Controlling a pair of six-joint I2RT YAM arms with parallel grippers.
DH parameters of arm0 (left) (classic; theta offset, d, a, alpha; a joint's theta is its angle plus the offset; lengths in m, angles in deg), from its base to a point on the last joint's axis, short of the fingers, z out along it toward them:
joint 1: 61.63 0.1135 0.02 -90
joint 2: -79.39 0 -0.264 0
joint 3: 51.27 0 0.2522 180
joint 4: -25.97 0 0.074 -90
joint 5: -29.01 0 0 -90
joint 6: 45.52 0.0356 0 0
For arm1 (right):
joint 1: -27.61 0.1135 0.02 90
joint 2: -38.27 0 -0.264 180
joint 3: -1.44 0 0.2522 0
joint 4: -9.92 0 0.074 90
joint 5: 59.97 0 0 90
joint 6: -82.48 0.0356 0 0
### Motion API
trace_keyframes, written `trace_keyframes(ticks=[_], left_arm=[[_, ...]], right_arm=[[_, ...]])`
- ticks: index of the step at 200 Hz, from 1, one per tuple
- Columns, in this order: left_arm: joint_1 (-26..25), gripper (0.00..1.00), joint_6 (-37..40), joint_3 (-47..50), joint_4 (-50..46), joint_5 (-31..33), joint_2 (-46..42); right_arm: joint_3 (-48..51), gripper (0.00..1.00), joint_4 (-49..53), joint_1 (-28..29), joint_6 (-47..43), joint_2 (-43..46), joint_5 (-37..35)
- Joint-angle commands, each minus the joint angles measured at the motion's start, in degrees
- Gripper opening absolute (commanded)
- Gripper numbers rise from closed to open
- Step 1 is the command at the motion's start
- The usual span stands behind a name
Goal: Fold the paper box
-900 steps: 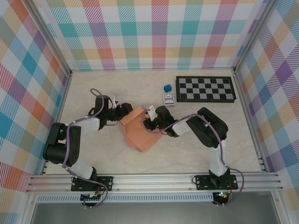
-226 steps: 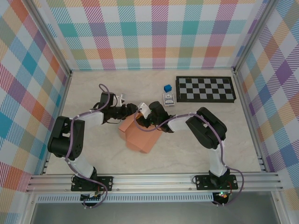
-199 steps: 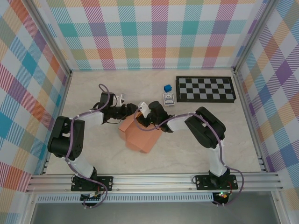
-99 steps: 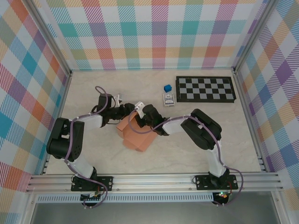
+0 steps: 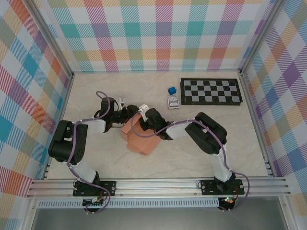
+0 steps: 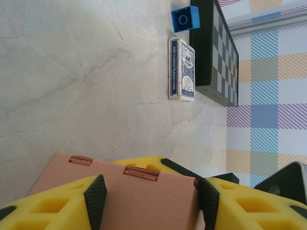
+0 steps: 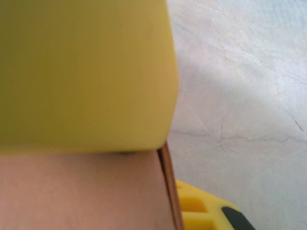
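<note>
1. Salmon-orange cardboard of the paper box (image 5: 143, 140) could be creased or torn if its thin wall, apparently pinched by the clenched right gripper (image 5: 141, 120), is pulled against the left gripper (image 5: 128, 116), by which the box is grasped across its width.
2. The box is seen left of centre on the table (image 5: 201, 153), its upper edge held by both grippers.

No legible text or numbers anywhere, except on the blue-white card pack (image 6: 181, 69) ("PLAYING CARDS" on its side)
</note>
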Motion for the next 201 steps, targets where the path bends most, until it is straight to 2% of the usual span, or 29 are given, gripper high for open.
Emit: trace_keyframes(ticks=[1,26,40,57,77,95,117,137,158,201], left_arm=[[-2.2,0.59,-3.0,-0.3,-6.0,-1.8,0.8],[0.3,0.66,-1.4,-1.7,-8.5,-0.1,-2.8],[2.7,0.75,0.6,-3.2,-13.3,3.6,-6.1],[6.5,0.80,3.3,-4.3,-16.4,8.5,-9.6],[10.9,0.81,3.0,-4.4,-16.5,12.5,-11.6],[13.4,0.80,1.9,-3.8,-16.7,16.1,-11.9],[14.2,0.79,2.2,-2.9,-19.6,21.4,-12.4],[14.2,0.78,3.1,-0.9,-19.4,22.5,-13.0],[14.1,0.78,2.9,2.0,-18.3,22.8,-13.4],[13.3,0.76,1.3,8.1,-14.0,20.9,-13.9]], right_arm=[[1.5,0.05,2.2,-0.7,-1.5,0.4,0.4],[1.3,0.01,9.1,-2.3,-5.9,2.9,4.9],[0.4,0.00,15.6,-4.2,-8.6,5.4,9.6],[-1.8,0.00,25.2,-6.2,-11.9,9.2,14.1],[-6.6,0.00,37.4,-6.5,-18.9,12.3,13.8],[-9.5,0.00,43.9,-7.3,-26.1,14.2,13.2],[-16.3,0.01,56.9,-9.3,-38.9,13.5,10.3],[-20.3,0.03,67.3,-10.6,-52.1,13.0,9.1],[-26.0,0.06,77.3,-10.6,-59.9,11.7,11.0],[-29.8,0.08,79.3,-8.9,-69.6,5.2,2.1]])
